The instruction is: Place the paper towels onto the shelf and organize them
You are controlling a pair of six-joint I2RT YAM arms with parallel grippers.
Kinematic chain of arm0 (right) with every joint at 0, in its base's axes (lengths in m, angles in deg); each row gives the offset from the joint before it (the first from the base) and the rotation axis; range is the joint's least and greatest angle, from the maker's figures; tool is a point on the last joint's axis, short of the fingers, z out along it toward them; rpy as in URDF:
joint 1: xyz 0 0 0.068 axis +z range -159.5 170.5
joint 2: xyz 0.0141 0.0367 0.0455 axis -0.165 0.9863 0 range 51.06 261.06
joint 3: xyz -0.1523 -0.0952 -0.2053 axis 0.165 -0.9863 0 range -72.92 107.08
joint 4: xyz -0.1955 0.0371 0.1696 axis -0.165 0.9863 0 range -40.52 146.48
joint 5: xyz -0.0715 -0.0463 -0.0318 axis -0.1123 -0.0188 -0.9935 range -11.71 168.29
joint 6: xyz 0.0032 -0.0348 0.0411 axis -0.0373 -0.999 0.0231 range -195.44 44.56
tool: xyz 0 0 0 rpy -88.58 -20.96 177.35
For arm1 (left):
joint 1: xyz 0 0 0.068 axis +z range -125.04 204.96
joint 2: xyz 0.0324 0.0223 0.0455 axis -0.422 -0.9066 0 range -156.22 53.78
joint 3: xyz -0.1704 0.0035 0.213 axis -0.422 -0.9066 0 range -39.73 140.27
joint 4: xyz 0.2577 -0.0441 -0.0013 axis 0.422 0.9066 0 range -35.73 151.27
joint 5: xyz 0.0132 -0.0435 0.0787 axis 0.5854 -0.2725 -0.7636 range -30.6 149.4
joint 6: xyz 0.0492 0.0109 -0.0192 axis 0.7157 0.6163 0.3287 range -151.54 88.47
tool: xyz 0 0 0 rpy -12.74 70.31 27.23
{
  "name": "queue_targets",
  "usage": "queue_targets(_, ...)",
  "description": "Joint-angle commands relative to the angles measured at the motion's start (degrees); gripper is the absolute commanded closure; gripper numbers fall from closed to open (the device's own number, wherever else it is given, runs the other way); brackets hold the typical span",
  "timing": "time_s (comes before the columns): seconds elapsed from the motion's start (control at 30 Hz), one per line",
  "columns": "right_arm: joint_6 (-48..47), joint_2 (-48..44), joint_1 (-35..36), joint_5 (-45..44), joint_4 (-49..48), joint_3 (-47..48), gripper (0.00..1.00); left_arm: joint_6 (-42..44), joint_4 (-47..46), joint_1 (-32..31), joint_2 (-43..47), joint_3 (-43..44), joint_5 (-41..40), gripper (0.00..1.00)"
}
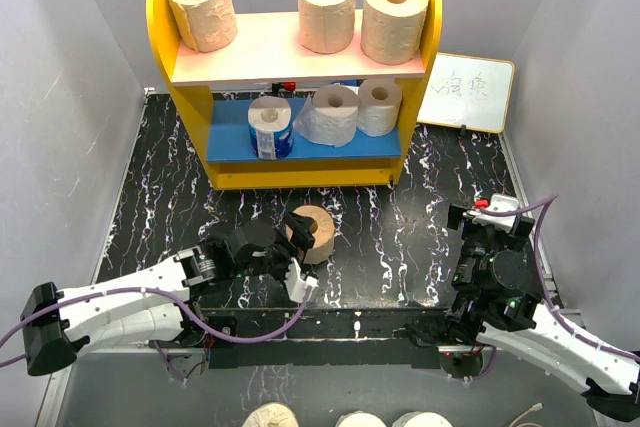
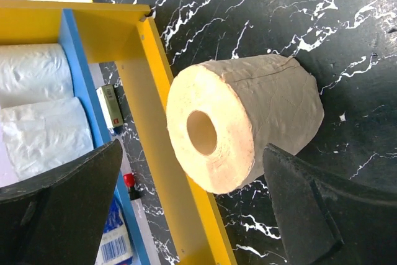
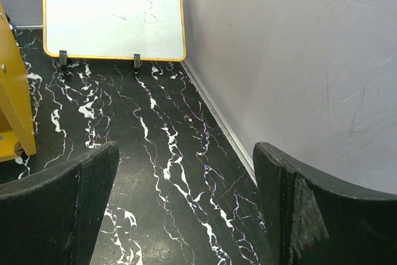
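Observation:
The shelf (image 1: 190, 117) stands at the back with three tan paper towels on its pink top board (image 1: 270, 62). On the blue lower board (image 1: 225, 132) are a blue-wrapped white roll (image 1: 270, 127) and two white rolls (image 1: 333, 115). A fourth tan roll (image 1: 314, 233) (image 2: 248, 122) stands upright on the black marble table in front of the shelf, its core facing up. My left gripper (image 1: 292, 252) (image 2: 192, 148) is open, one finger on each side of this roll's near side, not touching it. My right gripper (image 1: 490, 219) (image 3: 186, 153) is open over bare table.
A small whiteboard (image 1: 467, 92) (image 3: 111, 13) leans at the back right. A red-capped marker (image 2: 129, 183) and a small box (image 2: 108, 107) lie behind the shelf's yellow frame (image 2: 155, 85). Grey walls (image 3: 298, 60) close in the sides. More rolls (image 1: 270, 415) lie beyond the table's near edge.

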Motion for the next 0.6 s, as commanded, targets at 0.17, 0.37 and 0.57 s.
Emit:
queue_targets(0.17,-0.57,-1.95,-0.04,-0.29,-2.2,0.02,0.12,2.6,-0.59,-2.02,-4.84,-1.13,2.04,0.06)
queue_targets(0.37,-0.58,-2.88,-0.04,-0.04,-2.27,-0.03,0.12,4.98,-2.52,-2.22,-7.46,-3.15,0.91,0.1)
queue_targets(0.57,-0.83,-5.42,-0.06,-0.12,-2.27,-0.12,0.12,7.37,-10.59,-2.22,-10.54,-7.1,-1.63,0.14)
